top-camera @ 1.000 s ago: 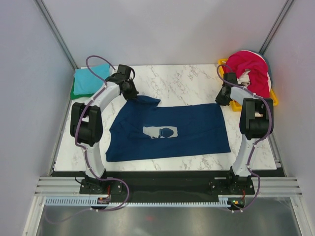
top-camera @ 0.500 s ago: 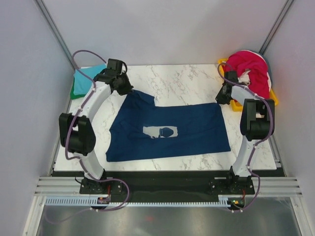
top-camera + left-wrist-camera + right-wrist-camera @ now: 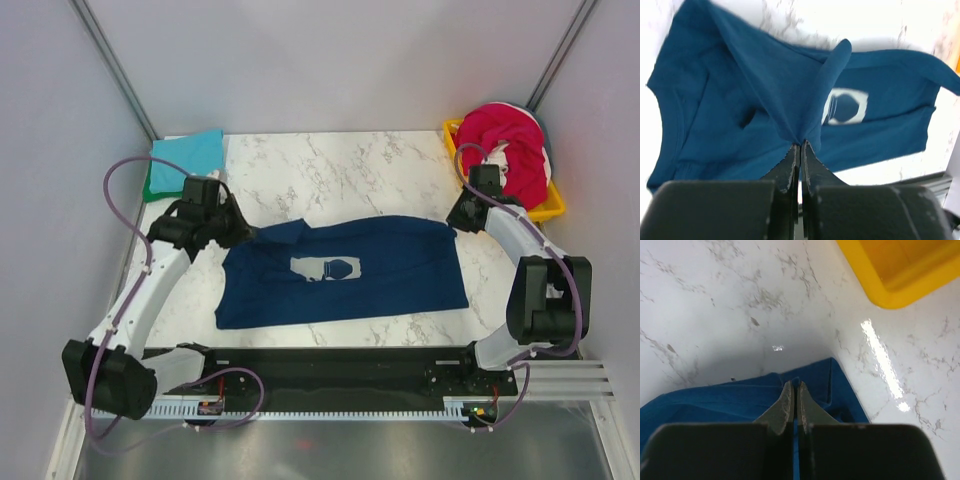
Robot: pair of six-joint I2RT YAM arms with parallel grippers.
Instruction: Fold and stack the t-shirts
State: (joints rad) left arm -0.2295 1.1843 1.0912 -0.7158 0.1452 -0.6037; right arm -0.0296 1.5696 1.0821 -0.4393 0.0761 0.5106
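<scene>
The navy t-shirt (image 3: 350, 270) with a pale chest print lies on the marble table, its far edge folded toward the front. My left gripper (image 3: 243, 235) is shut on the shirt's far left corner and holds it lifted; in the left wrist view the cloth (image 3: 800, 100) hangs from the shut tips (image 3: 800, 145). My right gripper (image 3: 452, 222) is shut on the far right corner; in the right wrist view its tips (image 3: 794, 386) pinch the navy hem (image 3: 740, 400). The magenta-red tee (image 3: 510, 140) and a white one (image 3: 497, 158) lie in a heap at the back right.
A yellow tray (image 3: 553, 205) holds the heap at the back right; its corner shows in the right wrist view (image 3: 900, 270). Folded teal (image 3: 190, 150) and green (image 3: 152, 188) tees lie stacked at the back left corner.
Both grippers have pulled the shirt's far edge toward the front. The left arm swung far forward and left with its corner; the right moved a little forward. The shirt looks narrower front to back.
</scene>
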